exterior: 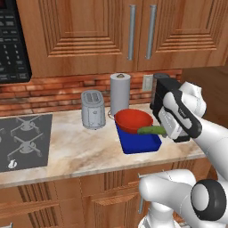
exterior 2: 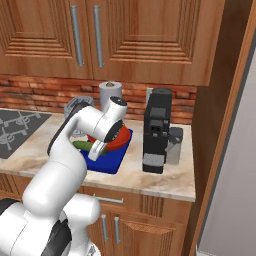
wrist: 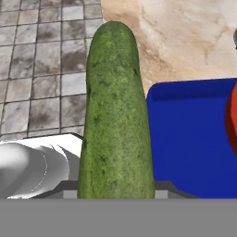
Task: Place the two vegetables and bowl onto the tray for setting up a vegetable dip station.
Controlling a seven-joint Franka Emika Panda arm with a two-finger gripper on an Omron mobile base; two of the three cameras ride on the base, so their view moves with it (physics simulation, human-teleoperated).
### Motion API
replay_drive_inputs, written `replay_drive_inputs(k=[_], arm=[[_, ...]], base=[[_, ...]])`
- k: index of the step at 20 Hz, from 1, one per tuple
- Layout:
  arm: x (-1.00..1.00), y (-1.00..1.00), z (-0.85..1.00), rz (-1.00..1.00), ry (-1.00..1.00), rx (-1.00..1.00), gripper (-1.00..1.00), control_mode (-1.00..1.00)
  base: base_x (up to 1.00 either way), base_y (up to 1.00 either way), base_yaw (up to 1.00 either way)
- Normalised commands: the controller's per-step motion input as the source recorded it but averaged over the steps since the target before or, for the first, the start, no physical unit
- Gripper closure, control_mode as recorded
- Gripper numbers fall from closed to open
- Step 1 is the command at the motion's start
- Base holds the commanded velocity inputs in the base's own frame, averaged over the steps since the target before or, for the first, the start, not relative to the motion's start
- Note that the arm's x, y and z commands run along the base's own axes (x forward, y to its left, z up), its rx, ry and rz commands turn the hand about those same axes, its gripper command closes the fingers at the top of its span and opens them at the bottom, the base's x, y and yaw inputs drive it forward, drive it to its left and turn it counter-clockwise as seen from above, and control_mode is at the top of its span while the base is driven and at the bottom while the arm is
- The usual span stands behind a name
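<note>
one white arm rises from the base, bends over the tabletop (exterior: 80,151) edge and reaches toward the blue tray (exterior: 140,143), its hand tilted down beside the tray's near right corner. the claw (exterior: 163,132) is clamped on the cucumber (exterior: 151,130), holding it by one end. in the left base view the cucumber lies nearly level, its long axis running left to right, free end pointing left over the tray's front part, just below the red bowl (exterior: 132,120). the bowl sits on the tray's back half. in the hand view the cucumber (wrist: 115,115) runs straight away from the hand, its rounded tip past the tray's edge, over the floor and tabletop rim.
</note>
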Motion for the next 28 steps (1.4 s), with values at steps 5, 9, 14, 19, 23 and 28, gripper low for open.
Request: replay_drive_inputs(k=[5,9,14,19,23,28], arm=[[0.0,0.0,0.0,0.0,0.0,0.0,1.0,1.0],[0.0,0.0,0.0,0.0,0.0,0.0,1.0,1.0],[0.0,0.0,0.0,0.0,0.0,0.0,1.0,1.0],[0.0,0.0,0.0,0.0,0.0,0.0,1.0,1.0],[0.0,0.0,0.0,0.0,0.0,0.0,1.0,1.0],[0.0,0.0,0.0,0.0,0.0,0.0,1.0,1.0]], base=[[0.0,0.0,0.0],[0.0,0.0,0.0],[0.07,0.0,0.0],[0.27,0.0,0.02],[0.26,0.0,0.0],[0.19,0.0,0.0]])
